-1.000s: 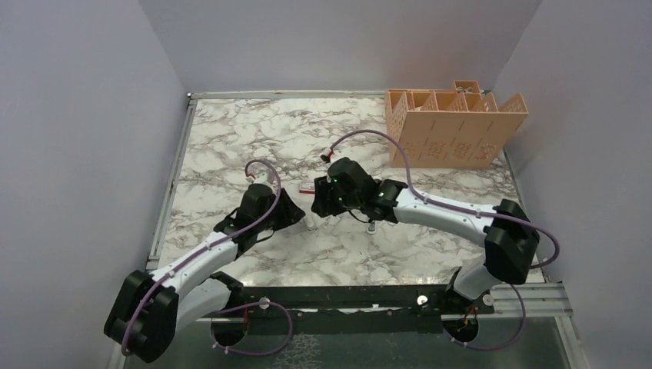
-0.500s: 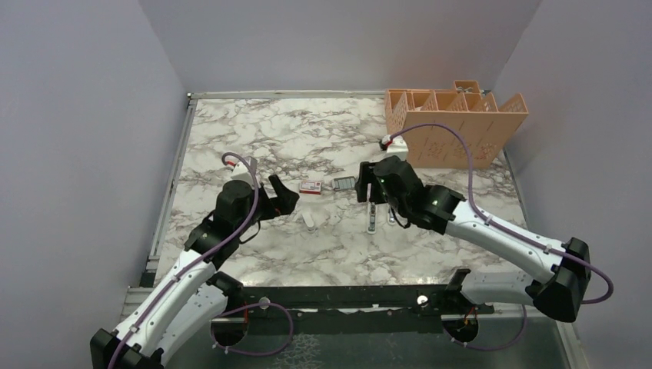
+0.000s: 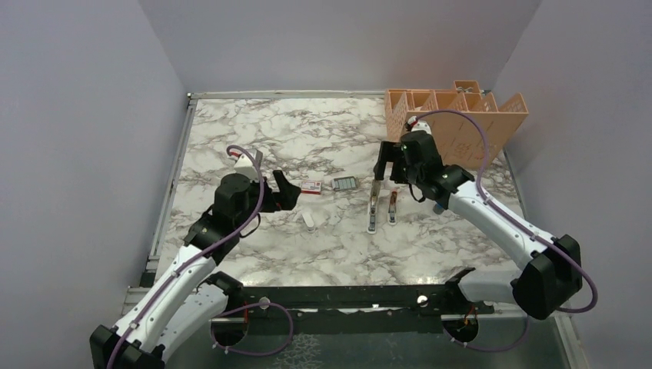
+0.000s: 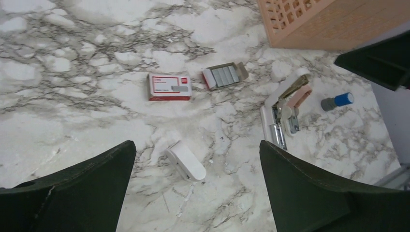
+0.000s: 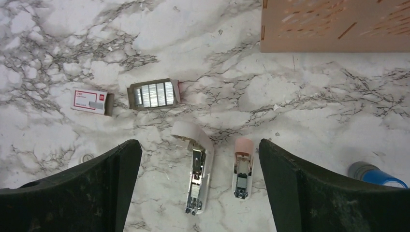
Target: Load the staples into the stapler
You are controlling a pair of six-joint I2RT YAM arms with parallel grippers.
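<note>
The left claw (image 4: 195, 145) and right claw (image 5: 199, 145) have pulled apart and released, grasping nothing. The stapler (image 5: 197, 179) lies opened on the worktop (image 3: 269, 131), with the staples (image 5: 153, 94) just far-left of it, not yet loaded.

The left arm (image 3: 192, 263) and right arm (image 3: 492, 219) have white links, black joints, looping purple cables (image 3: 454, 113) and black jaws.

I have bare bench (image 3: 254, 131) to pass over left and far; box (image 3: 311, 185), staples (image 3: 345, 183), stapler (image 3: 373, 209) crowd mid-bench, rack (image 3: 503, 123) blocks the far right.
</note>
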